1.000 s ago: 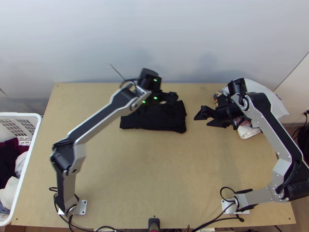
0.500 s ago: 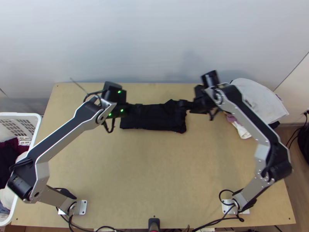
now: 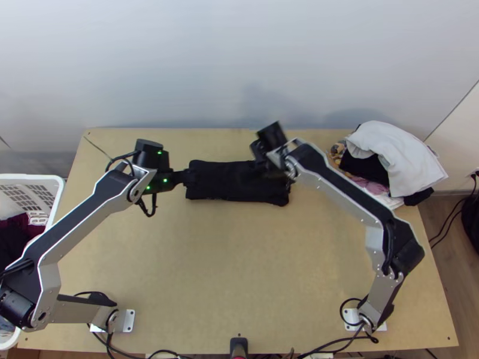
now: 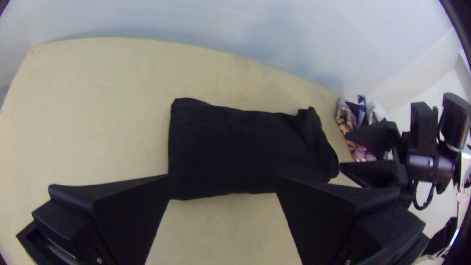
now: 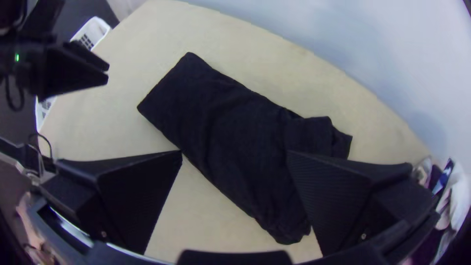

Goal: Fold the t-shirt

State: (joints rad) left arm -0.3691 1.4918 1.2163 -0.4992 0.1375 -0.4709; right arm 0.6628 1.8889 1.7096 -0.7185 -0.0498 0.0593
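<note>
The t-shirt (image 4: pixel 235 147) is black, the basket (image 3: pixel 30 177) white, and one cloth (image 4: pixel 344 118) seems blotched yellow and dark.

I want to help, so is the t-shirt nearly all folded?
Partly, it seems. The black t-shirt already lies as a long folded rectangle. Nothing is held: the left gripper and right gripper are open. Left to do, probably: tidy its rumpled end nearest the clothes pile, then maybe another fold.

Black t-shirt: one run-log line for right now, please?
t-shirt: folded, one end rumpled | left gripper: open, near shirt's end | right gripper: open, over shirt
</note>
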